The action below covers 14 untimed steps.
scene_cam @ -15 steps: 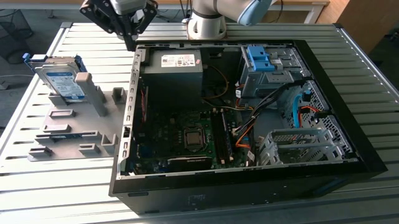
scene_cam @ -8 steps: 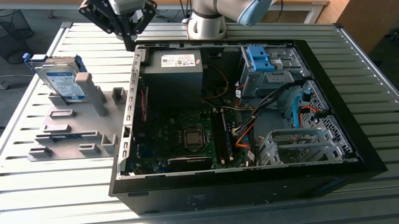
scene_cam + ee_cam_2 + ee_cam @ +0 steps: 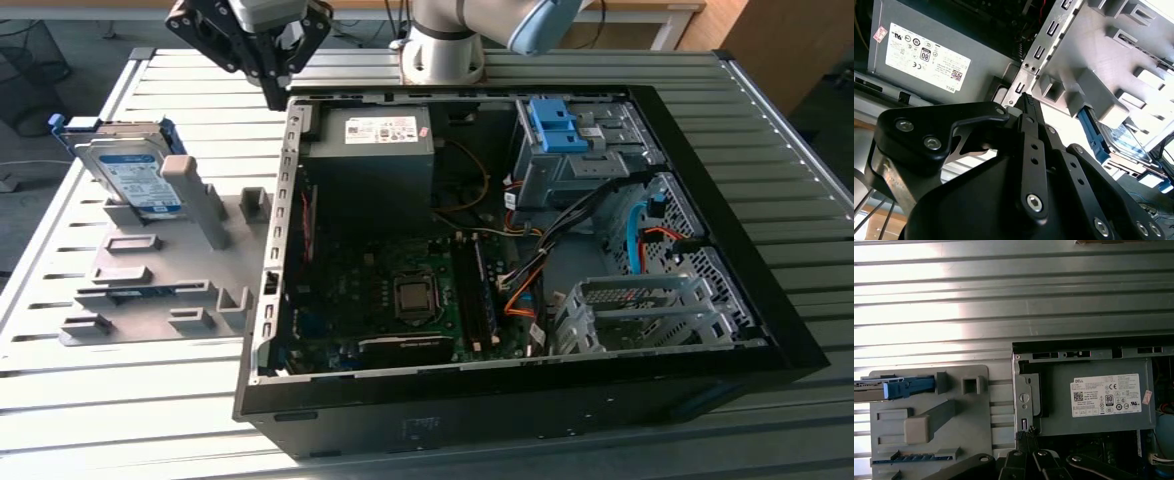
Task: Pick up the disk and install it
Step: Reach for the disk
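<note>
So the claw (image 3: 276, 97) was hanging over the back edge of the open computer case (image 3: 534, 420), right by the power supply (image 3: 380, 150). It was pinched closed with nothing in it, as far as I could tell. The disk (image 3: 131, 178) was well apart from it, standing on edge in the grey holder (image 3: 160, 275) on the desk (image 3: 80, 420). That put it off to the exterior view's left of the case, label facing out.

My take: this was the reach-for-the-disk stage, nothing grabbed yet. To do it right I'd spread the jaws wide before dropping and line them up square to the disk's flat faces. Then grip the part that sticks up above the holder and pull straight up so the blue rails don't snag in the slot.

Hard to read: the disk's lower part sat down behind the holder's upright, so how deep it was seated was a guess. In the first wrist view the disk (image 3: 904, 388) was edge-on and cut off by the frame edge. In the second wrist view the claw's own body covered a lot of it. Couldn't tell which bay in the case was meant for it, either.
</note>
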Each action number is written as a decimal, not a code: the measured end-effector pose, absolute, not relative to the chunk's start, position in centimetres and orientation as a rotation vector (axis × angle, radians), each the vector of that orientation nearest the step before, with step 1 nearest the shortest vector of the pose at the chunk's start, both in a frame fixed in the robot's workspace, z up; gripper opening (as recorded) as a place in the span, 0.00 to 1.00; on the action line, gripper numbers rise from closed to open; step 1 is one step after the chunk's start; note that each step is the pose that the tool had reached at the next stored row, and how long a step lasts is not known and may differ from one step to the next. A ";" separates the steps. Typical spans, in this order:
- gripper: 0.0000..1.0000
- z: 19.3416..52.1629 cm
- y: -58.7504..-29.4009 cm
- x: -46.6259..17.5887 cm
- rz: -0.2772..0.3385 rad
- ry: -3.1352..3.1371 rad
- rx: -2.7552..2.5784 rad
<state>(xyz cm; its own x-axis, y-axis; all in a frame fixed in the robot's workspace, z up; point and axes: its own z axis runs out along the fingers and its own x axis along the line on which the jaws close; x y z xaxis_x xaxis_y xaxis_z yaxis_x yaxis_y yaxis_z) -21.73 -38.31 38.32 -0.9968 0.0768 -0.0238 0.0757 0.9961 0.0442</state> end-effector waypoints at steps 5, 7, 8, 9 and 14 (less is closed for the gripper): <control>0.11 38.3 -38.3 -21.9 0.067 3.113 0.119; 0.11 38.3 -38.3 -21.9 0.067 3.113 0.119; 0.11 38.3 -38.3 -21.9 0.068 3.113 0.119; 0.11 38.3 -38.3 -21.9 0.067 3.113 0.119; 0.11 38.2 -38.3 -22.0 0.067 3.113 0.119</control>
